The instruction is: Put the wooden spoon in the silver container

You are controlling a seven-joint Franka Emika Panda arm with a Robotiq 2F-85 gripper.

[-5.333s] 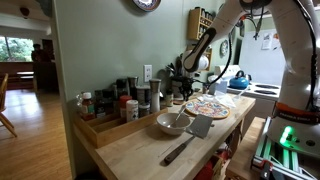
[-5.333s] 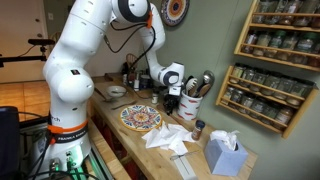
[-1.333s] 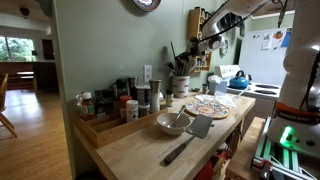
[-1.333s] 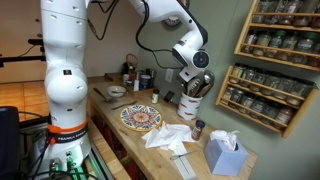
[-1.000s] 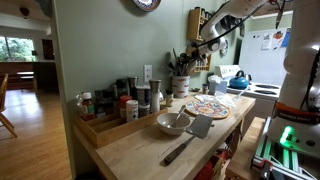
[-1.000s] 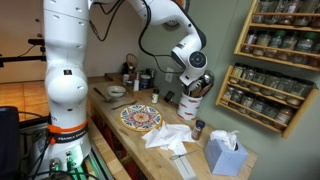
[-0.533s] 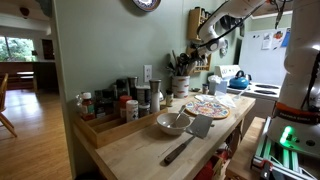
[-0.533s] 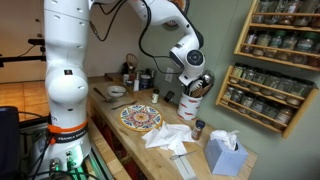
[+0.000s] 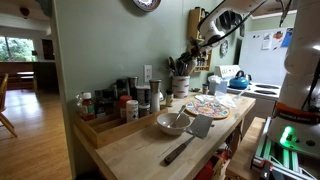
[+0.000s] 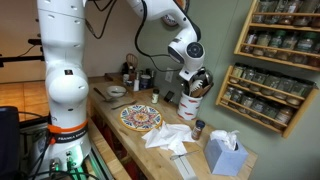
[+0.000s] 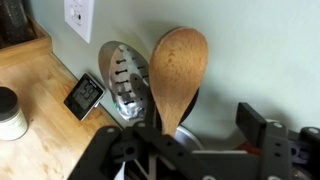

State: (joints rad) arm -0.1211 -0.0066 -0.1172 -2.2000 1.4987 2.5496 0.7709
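The wooden spoon [image 11: 178,70] stands bowl-up in the silver container [image 11: 210,148], next to a slotted metal spatula [image 11: 125,72]. In the wrist view my gripper [image 11: 196,132] is open around the spoon's handle. The right finger [image 11: 256,122] is well clear of the handle and the left finger is close beside it. In both exterior views the gripper [image 9: 191,53] [image 10: 192,78] hangs just above the silver container [image 9: 181,85] [image 10: 195,103], which stands against the wall with several utensils sticking out of it.
A patterned plate [image 10: 140,118], a pale bowl [image 9: 172,124] and a black spatula [image 9: 188,137] lie on the wooden counter. Spice jars [image 9: 120,100] line the wall side. A small timer [image 11: 85,95] sits beside the container. Spice racks [image 10: 270,60] hang on the wall, and a tissue box [image 10: 225,155] stands near the counter's end.
The jaws have opened and let go of the wooden spoon, which now stands in the container. The gripper has risen a long way and is now above it.
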